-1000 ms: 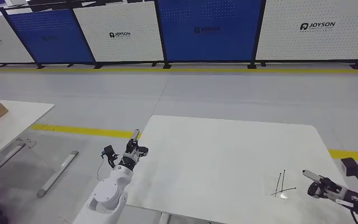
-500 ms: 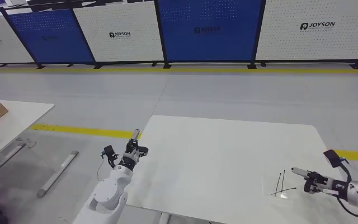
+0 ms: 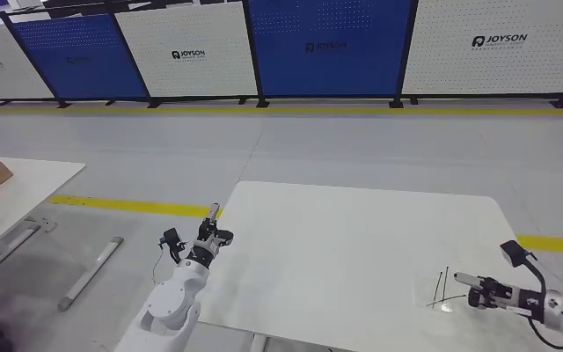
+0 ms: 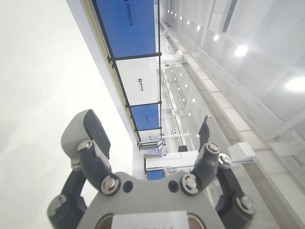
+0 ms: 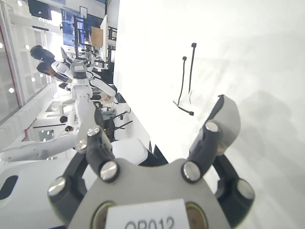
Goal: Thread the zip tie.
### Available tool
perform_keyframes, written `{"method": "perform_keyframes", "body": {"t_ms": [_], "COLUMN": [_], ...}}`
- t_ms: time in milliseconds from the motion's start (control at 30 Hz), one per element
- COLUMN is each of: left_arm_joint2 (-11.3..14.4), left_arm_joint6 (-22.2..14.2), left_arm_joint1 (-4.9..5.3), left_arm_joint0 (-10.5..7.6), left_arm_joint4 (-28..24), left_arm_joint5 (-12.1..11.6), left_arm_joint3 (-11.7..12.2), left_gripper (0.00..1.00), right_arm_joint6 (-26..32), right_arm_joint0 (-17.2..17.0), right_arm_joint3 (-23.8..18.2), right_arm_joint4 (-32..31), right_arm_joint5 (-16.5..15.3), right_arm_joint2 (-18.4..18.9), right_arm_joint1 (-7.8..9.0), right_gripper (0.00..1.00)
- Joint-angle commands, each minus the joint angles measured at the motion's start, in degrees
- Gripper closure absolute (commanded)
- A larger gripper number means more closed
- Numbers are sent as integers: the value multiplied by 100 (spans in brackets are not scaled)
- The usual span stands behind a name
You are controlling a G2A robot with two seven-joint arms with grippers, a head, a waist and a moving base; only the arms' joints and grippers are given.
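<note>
1. Judging this as the approach to pick-up: nothing is gripped, and no threading has begun on the white table [image 3: 352, 238].
2. My left gripper [image 4: 150, 120] sits at the table's left edge, jaws spread wide and empty, well apart from the work.
3. My right gripper [image 5: 159, 110] hovers near the right front corner, jaws wide and empty, just beside the zip ties [image 5: 192, 67].
4. Two ties lie side by side, with a third across their tails. Next I need to single one out and pinch it cleanly.

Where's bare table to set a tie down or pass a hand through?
Bare: the whole middle of the table, from the left hand at its left edge across to the zip ties, plus the far strip. Crowded: the near right corner, where three ties lie ahead of the open right hand.
</note>
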Motion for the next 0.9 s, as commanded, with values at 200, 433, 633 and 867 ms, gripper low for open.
{"method": "perform_keyframes", "body": {"t_ms": [200,433,633,867], "left_arm_joint2": [0,0,0,0], "left_arm_joint6": [0,0,0,0], "left_arm_joint1": [0,0,0,0], "left_arm_joint0": [0,0,0,0], "left_arm_joint4": [0,0,0,0], "left_arm_joint5": [0,0,0,0], "left_arm_joint3": [0,0,0,0], "left_gripper": [0,0,0,0], "right_arm_joint6": [-126,-207,-169,-43], "right_arm_joint0": [14,-18,48,7], "right_arm_joint3": [-36,-7,109,222], "right_arm_joint4": [-297,-331,-361,-169], "right_arm_joint5": [261,227,175,-22], "right_arm_joint2": [-12,-80,-259,-219], "right_arm_joint1": [32,32,58,120], "right_gripper": [0,0,0,49]}}
